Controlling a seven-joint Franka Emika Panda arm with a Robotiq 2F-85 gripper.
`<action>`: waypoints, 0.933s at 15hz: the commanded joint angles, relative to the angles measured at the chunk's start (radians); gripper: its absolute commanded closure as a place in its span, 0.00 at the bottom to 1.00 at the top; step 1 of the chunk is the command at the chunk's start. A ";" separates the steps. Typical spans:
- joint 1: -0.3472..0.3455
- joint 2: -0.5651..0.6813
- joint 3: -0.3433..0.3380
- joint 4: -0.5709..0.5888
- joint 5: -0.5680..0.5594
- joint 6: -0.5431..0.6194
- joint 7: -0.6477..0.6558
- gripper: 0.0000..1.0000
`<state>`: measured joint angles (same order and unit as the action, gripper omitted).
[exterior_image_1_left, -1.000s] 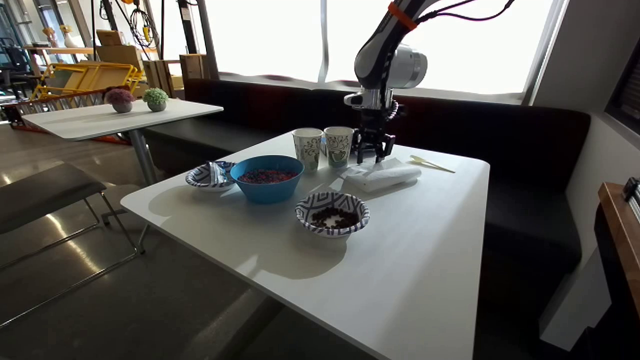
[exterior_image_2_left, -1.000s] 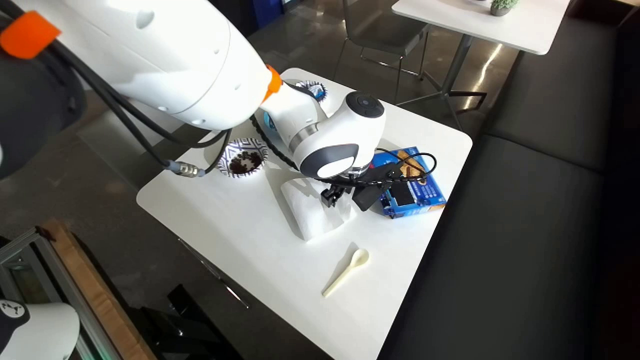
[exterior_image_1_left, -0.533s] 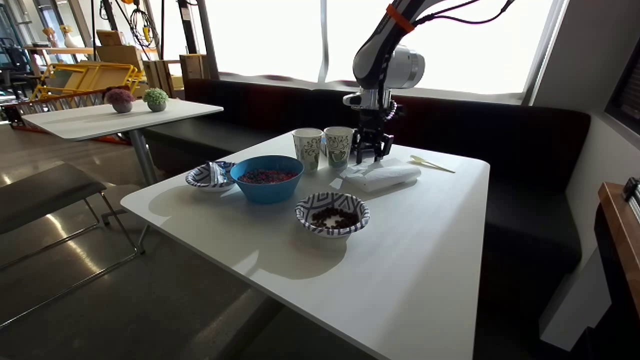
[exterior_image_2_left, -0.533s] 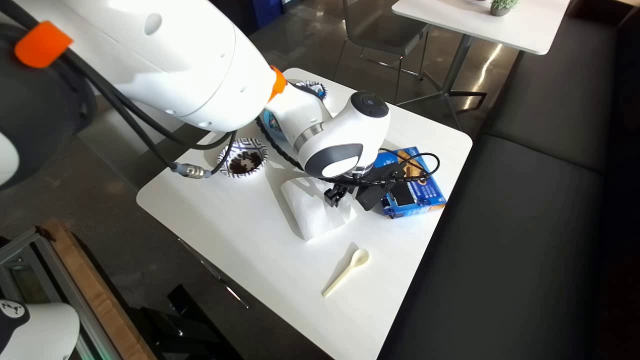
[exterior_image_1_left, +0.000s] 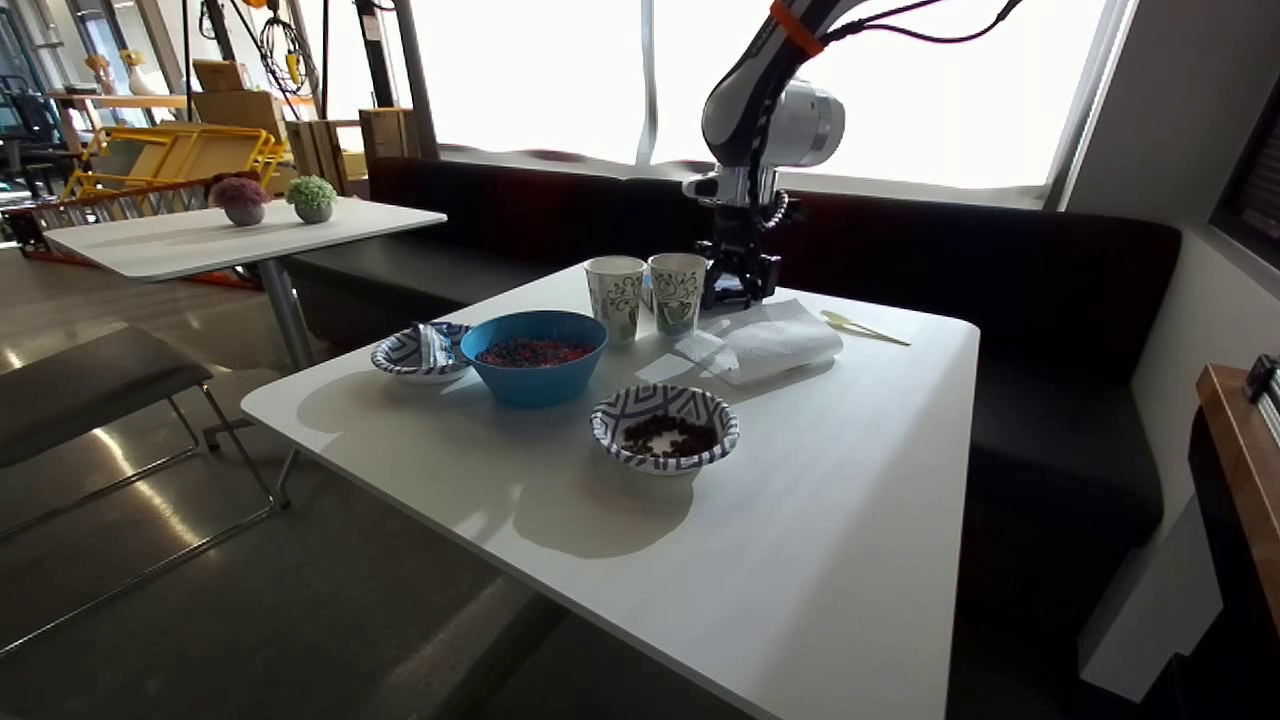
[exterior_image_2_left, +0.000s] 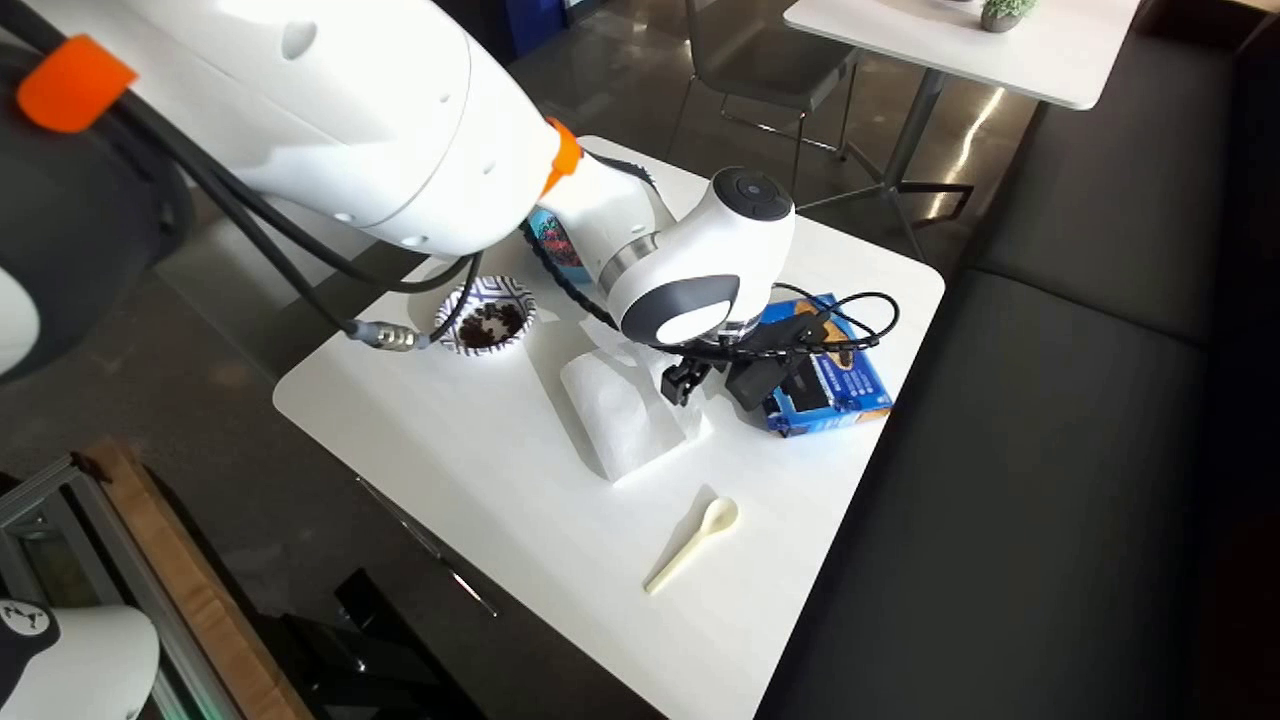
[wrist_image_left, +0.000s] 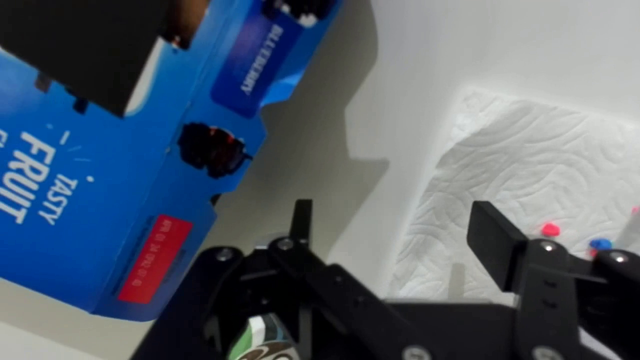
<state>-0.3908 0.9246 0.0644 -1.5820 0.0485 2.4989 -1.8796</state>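
Released, its jaws spread wide, the tool (wrist_image_left: 397, 232) hangs over the edge of the white paper towel (wrist_image_left: 530, 155) on the table (wrist_image_left: 420, 45), one jaw above the towel and the other nearer the blue box (wrist_image_left: 135, 150) beside the tool, with a patterned cup (exterior_image_1_left: 678, 295) near it in an exterior view.

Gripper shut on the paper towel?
No: in the wrist view the gripper stands open, with white tabletop and paper towel both showing through its gap.
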 joint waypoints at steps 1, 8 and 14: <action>-0.004 0.002 0.006 0.018 0.011 0.007 0.018 0.19; 0.032 -0.080 -0.010 -0.059 0.009 0.019 0.143 0.00; 0.068 -0.251 -0.018 -0.217 0.027 -0.064 0.349 0.01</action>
<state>-0.3518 0.7857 0.0653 -1.6747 0.0652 2.4894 -1.6257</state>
